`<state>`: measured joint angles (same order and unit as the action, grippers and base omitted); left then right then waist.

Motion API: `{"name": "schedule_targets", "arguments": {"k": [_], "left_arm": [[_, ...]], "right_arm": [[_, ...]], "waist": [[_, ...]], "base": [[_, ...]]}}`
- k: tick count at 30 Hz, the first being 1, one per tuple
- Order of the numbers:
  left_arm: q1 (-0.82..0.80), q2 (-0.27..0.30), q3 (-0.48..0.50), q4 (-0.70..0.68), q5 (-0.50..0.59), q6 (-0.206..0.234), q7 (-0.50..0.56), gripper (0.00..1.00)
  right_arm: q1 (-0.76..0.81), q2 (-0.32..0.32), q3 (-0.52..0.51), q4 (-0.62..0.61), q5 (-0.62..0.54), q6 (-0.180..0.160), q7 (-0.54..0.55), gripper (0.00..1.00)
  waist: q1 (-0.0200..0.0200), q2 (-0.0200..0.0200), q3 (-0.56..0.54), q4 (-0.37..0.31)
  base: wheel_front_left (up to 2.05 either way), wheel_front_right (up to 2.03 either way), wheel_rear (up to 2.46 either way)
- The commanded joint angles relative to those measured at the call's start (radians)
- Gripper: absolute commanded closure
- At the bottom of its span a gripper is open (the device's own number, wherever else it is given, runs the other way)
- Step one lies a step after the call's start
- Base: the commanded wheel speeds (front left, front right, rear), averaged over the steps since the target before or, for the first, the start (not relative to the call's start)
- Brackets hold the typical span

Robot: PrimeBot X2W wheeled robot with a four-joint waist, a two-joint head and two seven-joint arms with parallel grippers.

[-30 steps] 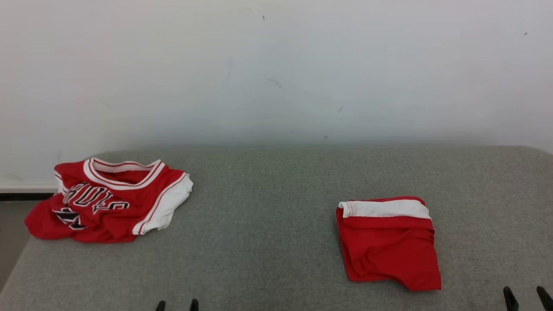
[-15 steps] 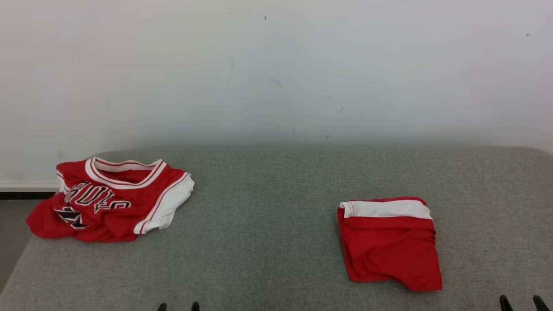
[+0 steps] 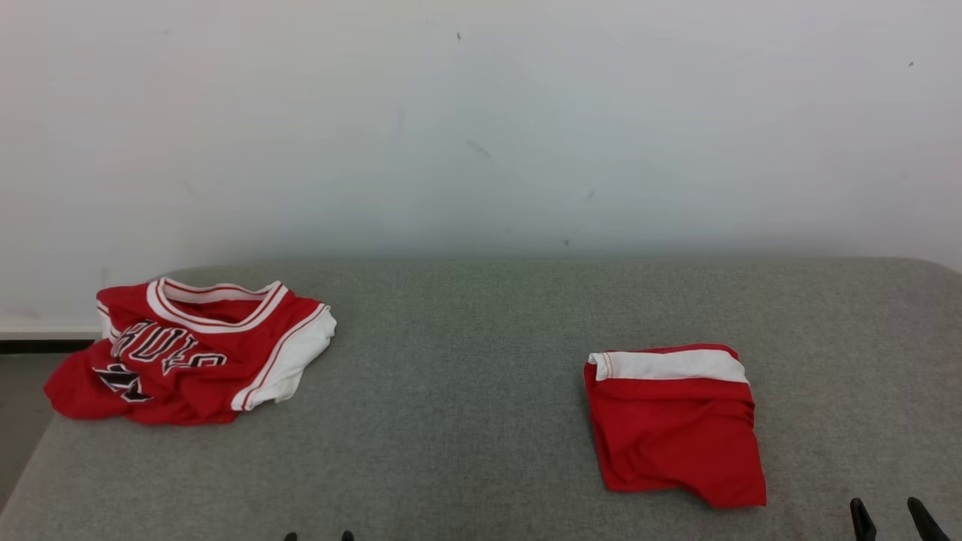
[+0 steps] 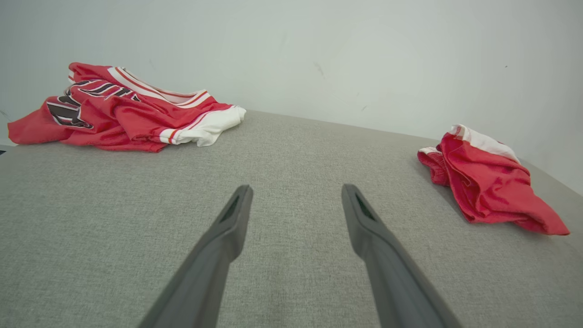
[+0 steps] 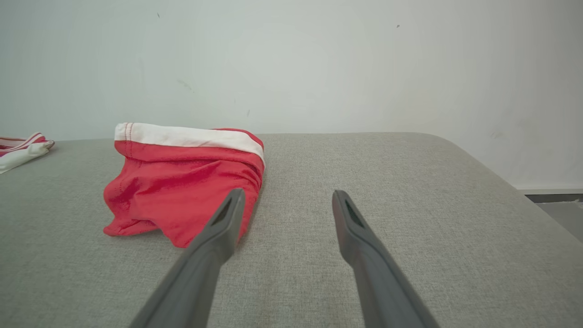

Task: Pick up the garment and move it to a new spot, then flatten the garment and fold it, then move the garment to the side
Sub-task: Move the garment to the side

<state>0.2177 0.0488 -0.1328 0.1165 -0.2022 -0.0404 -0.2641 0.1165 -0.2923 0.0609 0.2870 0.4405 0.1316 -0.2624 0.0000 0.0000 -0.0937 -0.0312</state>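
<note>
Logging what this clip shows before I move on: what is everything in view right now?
jersey: one, red with white trim and black lettering, crumpled at the table's far left.
shorts: one, red with a white band, folded, on the table's right half.
table: one, grey fabric top, under both garments.
wall: one, white, behind the table.
floor: grey strip, left of the table.
left claw: one, dark, open, over bare table, empty.
right claw: one, dark, open, right of the shorts, apart from them, empty.
</note>
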Motion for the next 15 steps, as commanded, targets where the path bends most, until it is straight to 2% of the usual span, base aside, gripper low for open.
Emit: {"name": "schedule_targets", "arguments": {"k": [1, 15], "left_arm": [[0.012, 0.003, 0.001, 0.0, 0.007, 0.002, 0.0, 0.0], [0.007, 0.003, -0.005, 0.001, 0.0, 0.005, 0.0, 0.0]], "right_arm": [[0.013, -0.001, 0.002, -0.007, 0.008, -0.002, -0.003, 0.0], [-0.001, 0.003, 0.027, -0.018, 0.03, -0.002, -0.003, 0.0]], "waist": [[0.0, 0.0, -0.001, -0.001], [0.0, 0.0, 0.0, -0.015]], "base": [[0.0, 0.0, 0.0], [0.0, 0.0, 0.0]]}}
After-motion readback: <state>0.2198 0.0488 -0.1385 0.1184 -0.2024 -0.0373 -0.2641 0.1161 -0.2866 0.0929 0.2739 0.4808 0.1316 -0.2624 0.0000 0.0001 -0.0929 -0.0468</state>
